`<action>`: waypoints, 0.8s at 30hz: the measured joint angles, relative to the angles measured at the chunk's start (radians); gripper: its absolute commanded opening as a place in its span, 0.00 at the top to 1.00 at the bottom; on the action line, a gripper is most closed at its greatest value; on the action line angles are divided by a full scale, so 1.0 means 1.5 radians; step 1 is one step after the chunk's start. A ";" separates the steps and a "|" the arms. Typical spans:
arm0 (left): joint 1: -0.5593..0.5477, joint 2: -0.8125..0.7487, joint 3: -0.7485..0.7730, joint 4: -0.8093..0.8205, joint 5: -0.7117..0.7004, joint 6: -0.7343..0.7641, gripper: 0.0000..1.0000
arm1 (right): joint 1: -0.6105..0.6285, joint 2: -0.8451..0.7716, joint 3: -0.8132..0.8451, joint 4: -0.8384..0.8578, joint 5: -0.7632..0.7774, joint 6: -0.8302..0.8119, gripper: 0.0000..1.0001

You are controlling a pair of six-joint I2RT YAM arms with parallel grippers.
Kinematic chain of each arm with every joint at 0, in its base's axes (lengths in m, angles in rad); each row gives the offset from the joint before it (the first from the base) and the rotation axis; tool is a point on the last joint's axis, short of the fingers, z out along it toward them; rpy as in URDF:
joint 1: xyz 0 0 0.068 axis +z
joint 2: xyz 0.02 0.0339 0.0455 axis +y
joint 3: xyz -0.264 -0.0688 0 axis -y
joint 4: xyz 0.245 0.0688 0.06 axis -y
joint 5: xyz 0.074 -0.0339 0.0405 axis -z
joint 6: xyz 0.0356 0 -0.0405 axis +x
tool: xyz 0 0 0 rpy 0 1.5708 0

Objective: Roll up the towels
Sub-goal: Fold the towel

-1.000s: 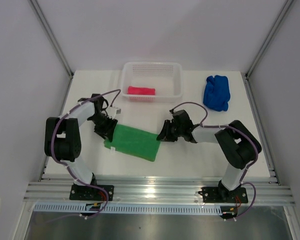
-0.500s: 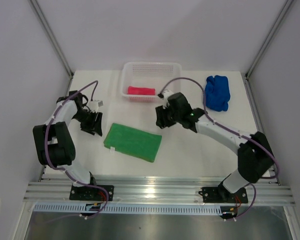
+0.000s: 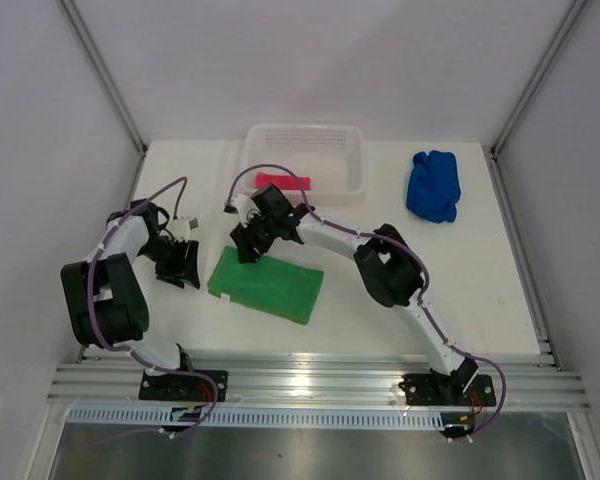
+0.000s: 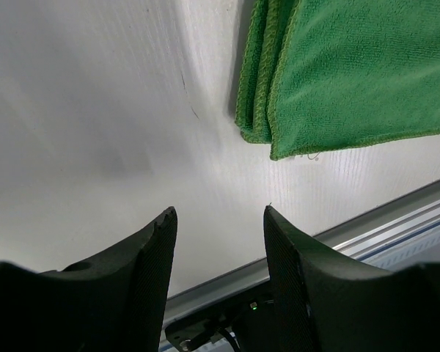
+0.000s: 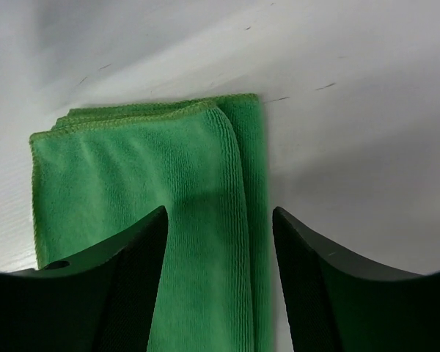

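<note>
The green towel (image 3: 267, 283) lies folded flat in a rectangle near the table's front. My right gripper (image 3: 246, 247) hovers open over its far left corner; in the right wrist view the towel (image 5: 147, 191) fills the space under the open gripper (image 5: 218, 216), and nothing is gripped. To the left of the towel, apart from it, my left gripper (image 3: 181, 263) is open and empty (image 4: 218, 220), with the towel's corner (image 4: 352, 66) ahead of it. The pink towel (image 3: 283, 181) lies rolled in the basket. At the far right lies the crumpled blue towel (image 3: 433, 185).
The white mesh basket (image 3: 355, 160) stands at the back centre of the white table (image 3: 410, 260). The right arm stretches diagonally across the table's middle. A metal rail (image 3: 310, 380) runs along the front edge; white walls close in the sides.
The right arm swung left from the towel's right end to its far left corner, and its jaws opened wider. The left gripper drew back left off the towel.
</note>
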 measured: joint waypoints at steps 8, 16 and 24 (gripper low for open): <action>0.000 0.000 -0.008 0.014 0.001 0.000 0.46 | 0.008 0.079 0.065 0.020 -0.045 0.046 0.37; 0.000 0.000 -0.014 0.020 0.001 0.001 0.46 | 0.014 0.100 0.086 0.050 -0.059 0.080 0.42; 0.002 -0.010 -0.023 0.022 -0.006 0.003 0.47 | 0.017 0.109 0.085 0.050 -0.049 0.111 1.00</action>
